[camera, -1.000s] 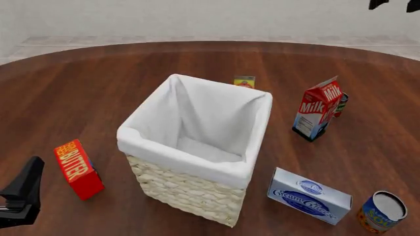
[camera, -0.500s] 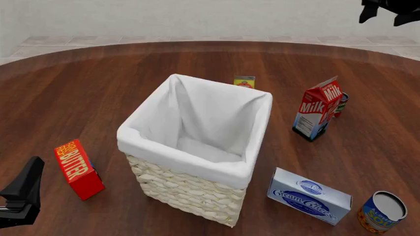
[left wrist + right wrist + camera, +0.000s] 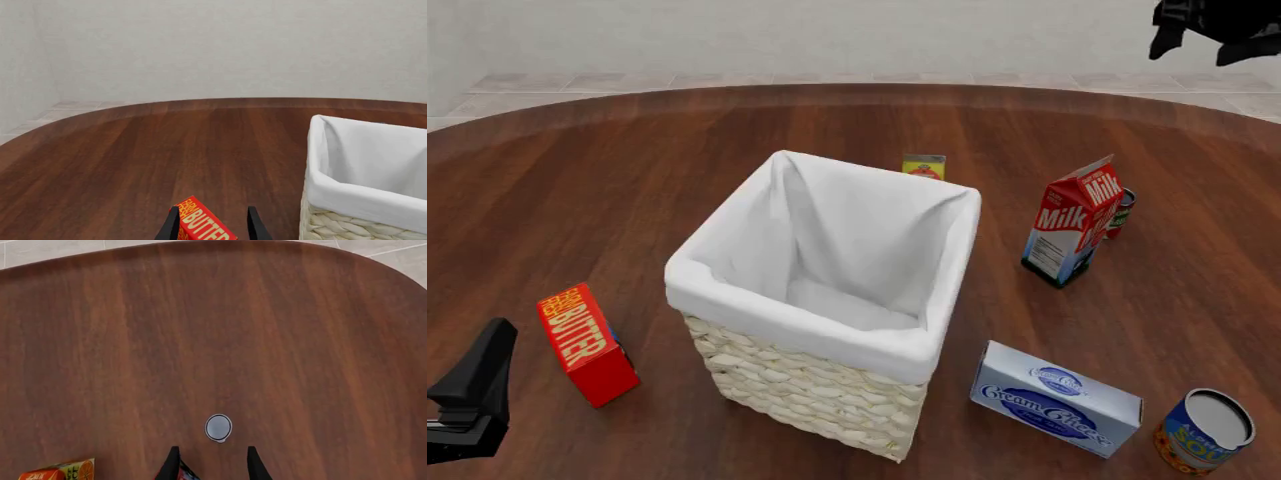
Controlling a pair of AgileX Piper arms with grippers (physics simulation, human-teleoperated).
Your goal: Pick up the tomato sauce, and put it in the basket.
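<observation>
The tomato sauce (image 3: 1124,211) is a small can standing just behind the milk carton (image 3: 1077,230), mostly hidden by it, right of the basket. From above, in the right wrist view, the tomato sauce (image 3: 218,428) shows only its round metal top, far below and just ahead of the spread fingers. My right gripper (image 3: 1206,38) hangs open high over the table's far right. The basket (image 3: 942,345), pale wicker with a white liner, stands mid-table and holds nothing. My left gripper (image 3: 478,385) rests open at the near left, with the basket's rim (image 3: 347,192) beside it.
A red butter box (image 3: 587,343) stands just ahead of the left gripper (image 3: 212,226). A cream cheese box (image 3: 1054,397) and a blue-orange soup can (image 3: 1205,430) sit at the near right. A small yellow-red box (image 3: 924,165) stands behind the basket.
The right gripper has come further into the front view's top right corner, moving down and a little left. The left arm and all objects have stayed put.
</observation>
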